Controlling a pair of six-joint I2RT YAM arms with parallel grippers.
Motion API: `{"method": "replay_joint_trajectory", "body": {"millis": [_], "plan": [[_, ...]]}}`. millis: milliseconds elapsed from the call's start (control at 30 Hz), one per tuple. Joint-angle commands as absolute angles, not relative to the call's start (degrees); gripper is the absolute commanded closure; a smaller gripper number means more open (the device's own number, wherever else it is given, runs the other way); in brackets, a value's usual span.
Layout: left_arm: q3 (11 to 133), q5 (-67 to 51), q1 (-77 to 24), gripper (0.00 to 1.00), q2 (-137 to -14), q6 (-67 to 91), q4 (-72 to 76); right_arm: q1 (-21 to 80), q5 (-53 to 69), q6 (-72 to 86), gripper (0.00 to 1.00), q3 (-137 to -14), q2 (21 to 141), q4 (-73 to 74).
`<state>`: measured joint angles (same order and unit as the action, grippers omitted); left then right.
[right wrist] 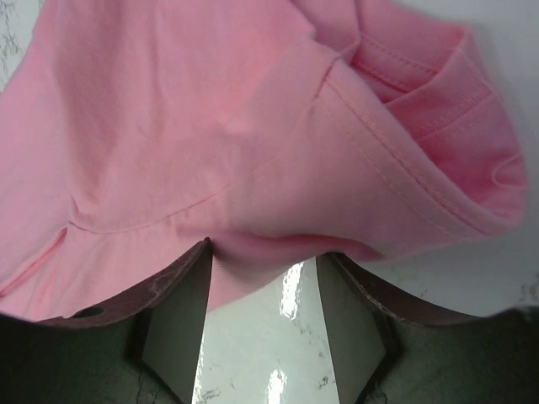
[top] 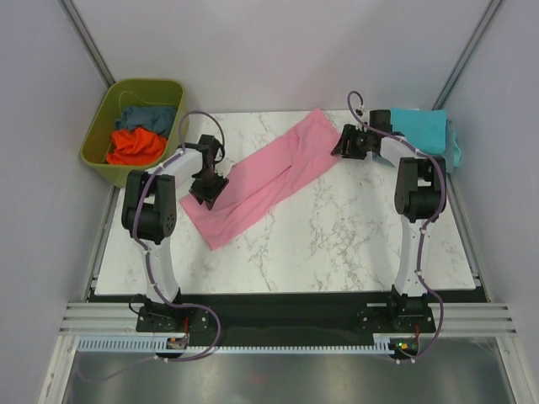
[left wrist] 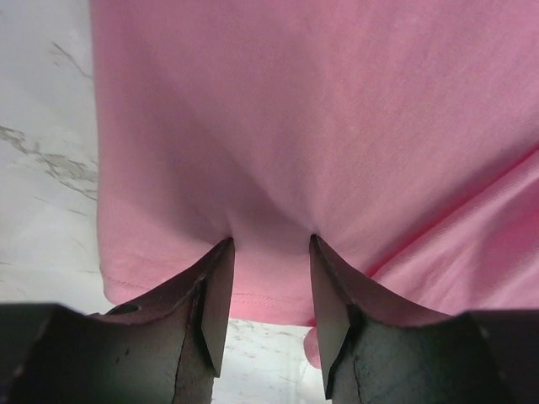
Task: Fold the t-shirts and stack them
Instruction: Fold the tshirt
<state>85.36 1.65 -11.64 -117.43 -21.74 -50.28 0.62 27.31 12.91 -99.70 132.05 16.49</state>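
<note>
Though overhead hides the jaws, wrist views show left gripper (left wrist: 271,242) and right gripper (right wrist: 264,248) spread, seemingly resting on the pink t-shirt (top: 269,172).

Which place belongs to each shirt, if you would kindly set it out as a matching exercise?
Column one:
1 pink shirt
2 turquoise shirt
3 orange shirt
4 blue shirt

Column two:
A in the tub, far side
B far right corner of the table
C slantwise across the table's middle
D in the tub, near side

Pairs: 1-C; 2-B; 3-D; 4-A
</note>
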Motion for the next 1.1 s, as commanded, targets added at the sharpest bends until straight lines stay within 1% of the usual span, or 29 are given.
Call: {"method": "replay_joint_trajectory", "body": {"millis": [0,333,533,733,867,1067], "plan": [[80.8,2.5,-12.9,0.51,-116.0,-22.6,-51.4,0.6,24.8,13.3,0.39,-103.2,135.9,16.1],[75.6,2.5,-18.9,0.51,-111.3,-22.6,-51.4,1.4,24.7,13.5,0.39,-109.8,140.4,14.8],[73.1,2.5,-24.0,0.51,-109.3,-22.6,-51.4,3.1,25.1,14.8,0.39,-112.9,142.6,13.4],[70.5,2.5,-31.3,0.51,-107.6,-22.6,-51.4,4.6,25.8,16.6,0.39,-117.6,146.0,11.2],[71.0,2.5,-37.1,0.51,-107.6,-22.6,-51.4,5.7,25.9,17.9,0.39,-120.3,147.8,9.6],[72.5,2.5,-42.4,0.51,-109.1,-22.6,-51.4,6.8,26.0,20.8,0.37,-124.8,150.7,5.8]]}}
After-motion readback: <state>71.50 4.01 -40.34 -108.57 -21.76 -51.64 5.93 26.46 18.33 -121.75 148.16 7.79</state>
